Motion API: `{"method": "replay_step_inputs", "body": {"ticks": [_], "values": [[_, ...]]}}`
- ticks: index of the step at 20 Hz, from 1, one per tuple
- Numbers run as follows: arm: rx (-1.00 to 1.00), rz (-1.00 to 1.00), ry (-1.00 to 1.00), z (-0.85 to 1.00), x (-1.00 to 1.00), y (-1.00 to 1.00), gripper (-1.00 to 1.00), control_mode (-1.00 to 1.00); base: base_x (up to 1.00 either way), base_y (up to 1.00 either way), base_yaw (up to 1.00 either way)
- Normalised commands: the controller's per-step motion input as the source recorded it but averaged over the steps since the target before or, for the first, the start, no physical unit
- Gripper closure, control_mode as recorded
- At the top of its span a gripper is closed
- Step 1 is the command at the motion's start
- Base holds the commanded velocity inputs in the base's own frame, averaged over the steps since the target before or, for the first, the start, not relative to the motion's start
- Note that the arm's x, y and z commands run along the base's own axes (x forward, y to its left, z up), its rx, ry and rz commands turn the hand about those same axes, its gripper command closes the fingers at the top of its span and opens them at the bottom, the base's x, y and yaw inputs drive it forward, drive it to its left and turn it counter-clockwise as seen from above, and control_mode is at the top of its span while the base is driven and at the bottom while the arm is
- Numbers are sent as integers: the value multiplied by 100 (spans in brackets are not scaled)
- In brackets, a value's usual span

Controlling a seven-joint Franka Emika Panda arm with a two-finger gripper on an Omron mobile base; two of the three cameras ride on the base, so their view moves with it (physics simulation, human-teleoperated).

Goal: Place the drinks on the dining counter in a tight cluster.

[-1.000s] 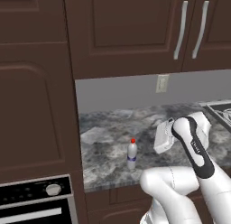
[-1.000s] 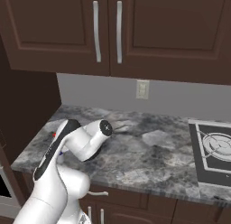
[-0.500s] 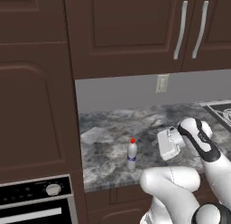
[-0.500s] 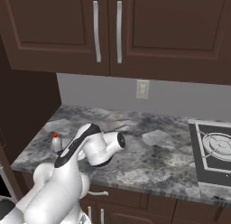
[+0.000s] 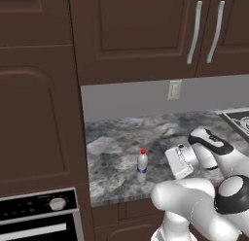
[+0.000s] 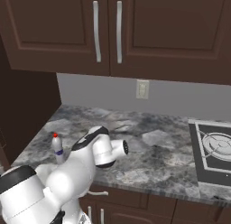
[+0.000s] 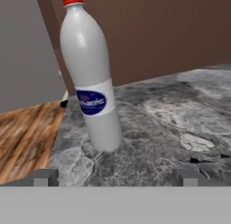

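One bottle (image 5: 142,166) stands on the counter (image 5: 116,143), with one red cap and one blue label (the hand view shows both clearly). One counter with a grey marbled top is in view. Two long cabinet handles (image 6: 107,32) hang side by side on the upper doors. One wall outlet (image 6: 142,89) sits on the grey backsplash. One cooktop (image 6: 211,148) lies at the counter's right end, and one oven knob (image 5: 57,203) shows at lower left.

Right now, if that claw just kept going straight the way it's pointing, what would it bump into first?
Probably the white bottle standing upright on the counter. It sits left of centre between the open gripper's fingertips, so the left finger might hit it.
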Motion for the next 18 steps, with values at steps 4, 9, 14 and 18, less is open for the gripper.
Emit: {"method": "replay_step_inputs", "body": {"ticks": [4,9,14,18], "values": [[0,1,0,11,-1,14,-100,-100,0,0,0],[0,0,-1,19,-5,10,-100,-100,0,0,0],[0,-4,0,13,-30,0,-100,-100,0,0,0],[0,-7,-1,10,-46,9,-100,-100,0,0,0]]}}
